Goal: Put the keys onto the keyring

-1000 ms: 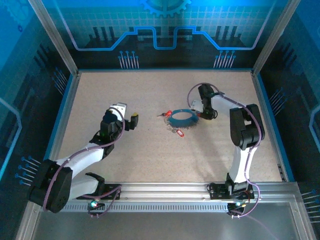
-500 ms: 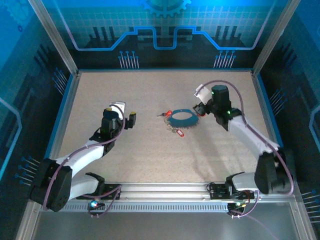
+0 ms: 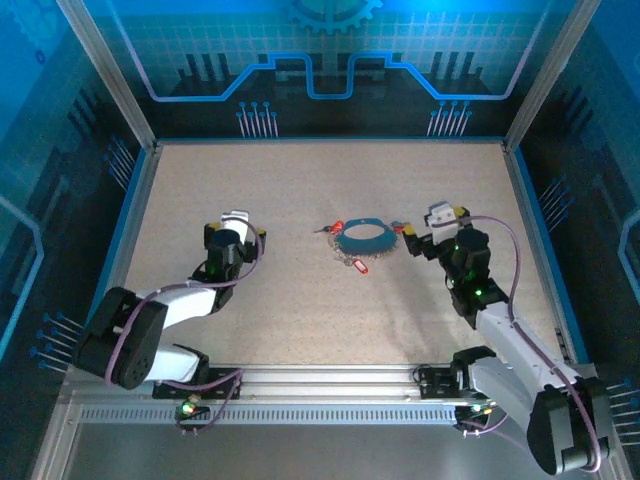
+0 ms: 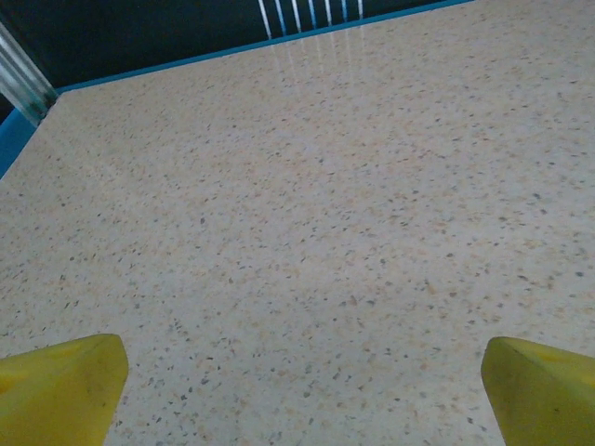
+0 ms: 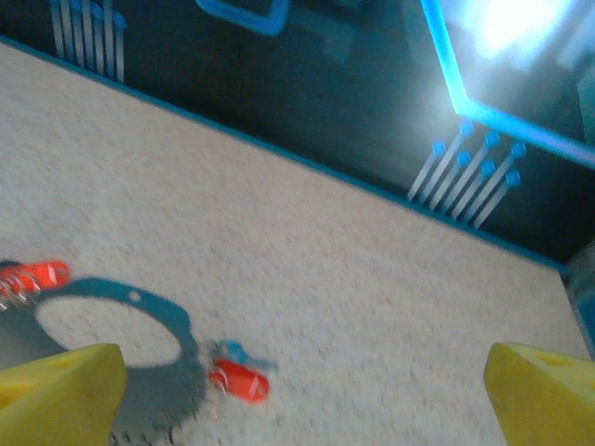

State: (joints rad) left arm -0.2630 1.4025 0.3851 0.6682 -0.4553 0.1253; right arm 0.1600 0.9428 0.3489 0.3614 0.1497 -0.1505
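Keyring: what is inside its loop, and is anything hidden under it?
Inside the keyring, bare table shows. The keys lie around its outer edge, with their red tags outside the loop. Whether any part of a key runs under the band cannot be seen.

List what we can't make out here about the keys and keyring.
- Whether the small silver keys with red plastic tags sit on the floppy grey-blue loop keyring: too small in the top view, motion-blurred in the right wrist view.
- Key count: silver blades unresolved in both views.
- Keyring's near edge, right wrist view: cut by the bottom edge, hidden behind a yellow fingertip of the right gripper.
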